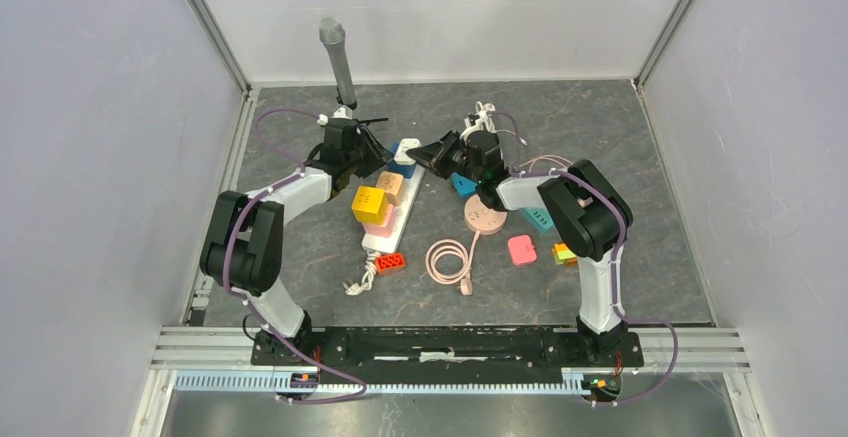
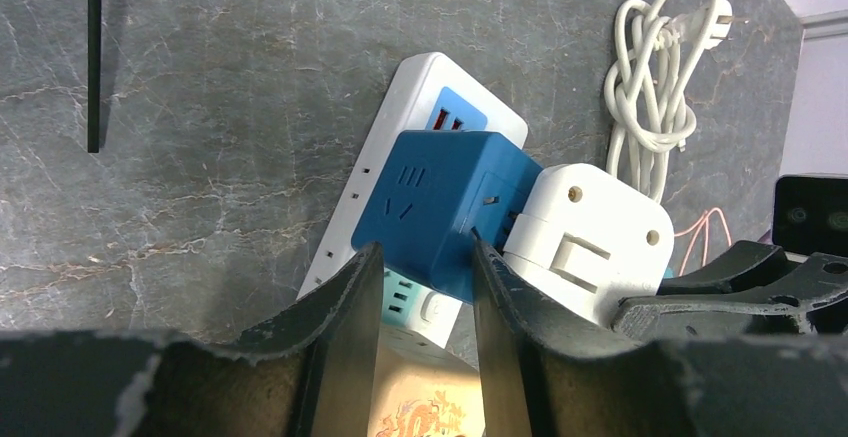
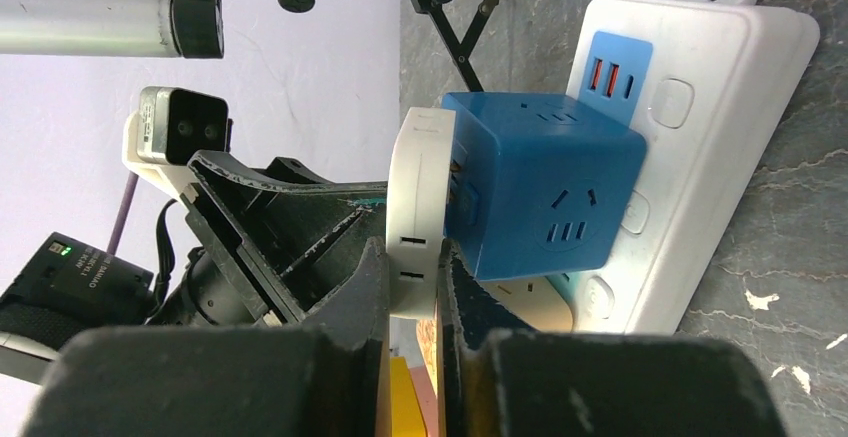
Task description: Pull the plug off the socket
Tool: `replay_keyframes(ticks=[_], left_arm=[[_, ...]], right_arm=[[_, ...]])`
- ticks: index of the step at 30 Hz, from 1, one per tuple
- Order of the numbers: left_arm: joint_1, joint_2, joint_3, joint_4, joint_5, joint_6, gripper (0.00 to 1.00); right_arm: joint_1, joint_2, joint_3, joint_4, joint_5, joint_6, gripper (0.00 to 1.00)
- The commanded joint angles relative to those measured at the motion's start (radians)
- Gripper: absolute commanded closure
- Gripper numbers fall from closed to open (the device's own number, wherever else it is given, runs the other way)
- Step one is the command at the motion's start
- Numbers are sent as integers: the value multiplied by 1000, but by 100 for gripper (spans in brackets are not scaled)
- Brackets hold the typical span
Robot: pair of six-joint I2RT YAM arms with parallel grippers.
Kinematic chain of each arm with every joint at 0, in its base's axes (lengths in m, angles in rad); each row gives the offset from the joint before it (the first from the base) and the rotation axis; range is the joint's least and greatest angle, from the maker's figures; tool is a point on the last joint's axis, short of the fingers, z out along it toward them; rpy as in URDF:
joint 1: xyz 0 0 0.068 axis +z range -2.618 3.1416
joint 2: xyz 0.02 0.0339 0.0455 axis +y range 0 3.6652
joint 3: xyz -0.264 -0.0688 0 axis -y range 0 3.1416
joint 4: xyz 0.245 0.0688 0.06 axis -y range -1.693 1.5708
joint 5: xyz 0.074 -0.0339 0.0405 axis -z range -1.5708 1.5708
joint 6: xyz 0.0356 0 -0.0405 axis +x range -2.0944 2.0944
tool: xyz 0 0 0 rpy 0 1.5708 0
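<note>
A white power strip point(image 1: 382, 229) point(image 2: 420, 87) point(image 3: 720, 107) lies on the grey table. A blue cube socket point(image 2: 440, 192) point(image 3: 550, 187) is plugged into it, and a white plug point(image 1: 405, 153) point(image 2: 590, 237) point(image 3: 420, 187) sits in the cube's top. My left gripper point(image 1: 385, 164) point(image 2: 422, 247) comes in from the left, with its fingers at the blue cube. My right gripper point(image 1: 420, 153) point(image 3: 412, 257) comes in from the right and is shut on the flat white plug body. The plug's prongs are hidden.
Yellow point(image 1: 368, 203), beige point(image 1: 391, 187) and pink cube adapters also sit on the strip, with a red block point(image 1: 391, 263) at its near end. A pink round charger point(image 1: 483, 219), a pink block point(image 1: 522, 249), a coiled white cable point(image 2: 650, 67) and a microphone stand point(image 1: 338, 57) are nearby.
</note>
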State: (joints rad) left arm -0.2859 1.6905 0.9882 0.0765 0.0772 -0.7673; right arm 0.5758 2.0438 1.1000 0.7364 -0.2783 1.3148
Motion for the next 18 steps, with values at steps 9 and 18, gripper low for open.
replay_keyframes(ticks=[9, 18], left_arm=[[-2, 57, 1, -215, -128, -1, 57], [-2, 63, 23, -246, -132, -2, 58]], right_arm=[[-16, -28, 44, 220, -76, -18, 100], [-34, -49, 47, 301, -101, -8, 100]])
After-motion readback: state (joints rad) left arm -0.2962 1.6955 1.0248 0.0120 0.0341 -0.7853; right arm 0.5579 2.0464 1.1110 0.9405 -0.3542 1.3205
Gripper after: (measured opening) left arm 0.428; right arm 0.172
